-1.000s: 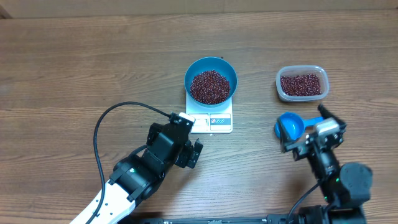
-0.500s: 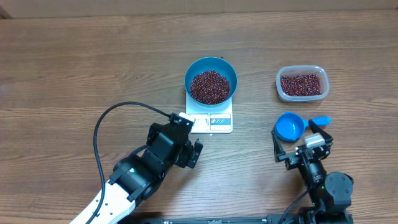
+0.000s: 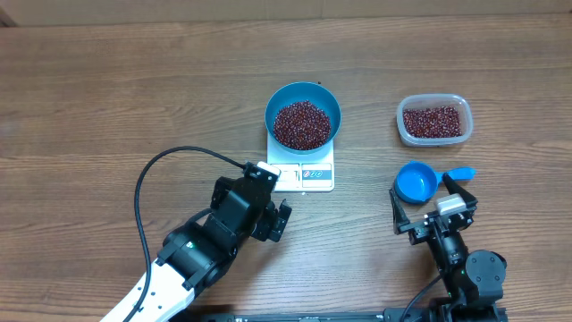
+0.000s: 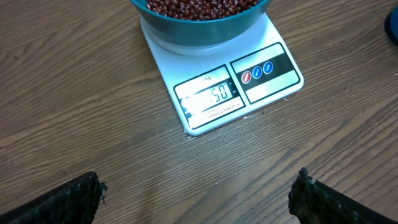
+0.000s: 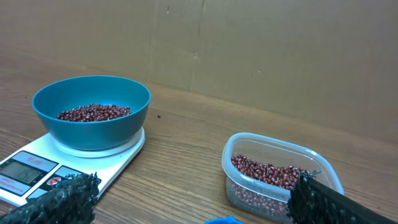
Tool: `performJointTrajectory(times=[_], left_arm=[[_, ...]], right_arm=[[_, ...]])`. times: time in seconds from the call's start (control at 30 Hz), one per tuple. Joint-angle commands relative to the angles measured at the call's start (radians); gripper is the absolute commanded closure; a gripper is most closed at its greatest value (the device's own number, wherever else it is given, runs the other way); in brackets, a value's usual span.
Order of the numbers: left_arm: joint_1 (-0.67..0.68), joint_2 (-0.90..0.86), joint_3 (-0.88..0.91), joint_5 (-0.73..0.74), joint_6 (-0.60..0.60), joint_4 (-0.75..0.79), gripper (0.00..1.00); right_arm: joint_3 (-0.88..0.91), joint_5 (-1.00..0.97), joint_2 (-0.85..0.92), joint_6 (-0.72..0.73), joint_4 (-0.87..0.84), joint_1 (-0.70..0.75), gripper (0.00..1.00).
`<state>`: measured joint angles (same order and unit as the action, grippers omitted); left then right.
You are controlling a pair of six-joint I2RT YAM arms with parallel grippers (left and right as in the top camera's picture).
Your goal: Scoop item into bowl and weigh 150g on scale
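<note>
The bowl point(image 3: 303, 116) is sitting on the platform of the scale point(image 3: 304, 174) near the middle of the tabletop point(image 3: 134, 89), and the beans point(image 3: 302, 123) are lying as a loose heap inside it, filling its floor well below the rim; the scale's display is facing the robot, and in the left wrist view its digits are partly washing out in glare, with only a five and a zero reading clearly; the left gripper point(image 4: 196, 194) is hovering just in front of that display with its jaws spread wide and nothing between them, so the bowl and its beans are lying beyond the jaws, past the scale's front panel, and apart from both fingers; the right gripper point(image 5: 193, 190) is hanging near the robot's edge of the tabletop, its jaws likewise standing wide apart and gripping nothing; a small blue scoop point(image 3: 416, 182) is resting on the tabletop just ahead of and below these jaws, its handle pointing to the right, and whether any finger is touching it is not clear; a clear plastic tub point(image 3: 433, 121) holding more beans is standing beyond the scoop; from the right jaws the bowl is lying well off to the left and farther away.
</note>
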<state>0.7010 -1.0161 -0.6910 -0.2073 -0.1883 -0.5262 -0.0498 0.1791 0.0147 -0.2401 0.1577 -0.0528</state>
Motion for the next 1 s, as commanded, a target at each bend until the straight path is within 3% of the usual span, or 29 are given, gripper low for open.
performJointTrajectory(times=[0.0,0.97], left_arm=[[0.006,-0.005,0.0,-0.01,-0.018,0.003,0.0],[0.006,-0.005,0.0,-0.035,-0.009,0.01,0.01]], right_arm=[[0.004,0.001,-0.012,0.003,-0.003,0.003,0.0],[0.004,0.001,-0.012,0.003,-0.004,0.003,0.0]])
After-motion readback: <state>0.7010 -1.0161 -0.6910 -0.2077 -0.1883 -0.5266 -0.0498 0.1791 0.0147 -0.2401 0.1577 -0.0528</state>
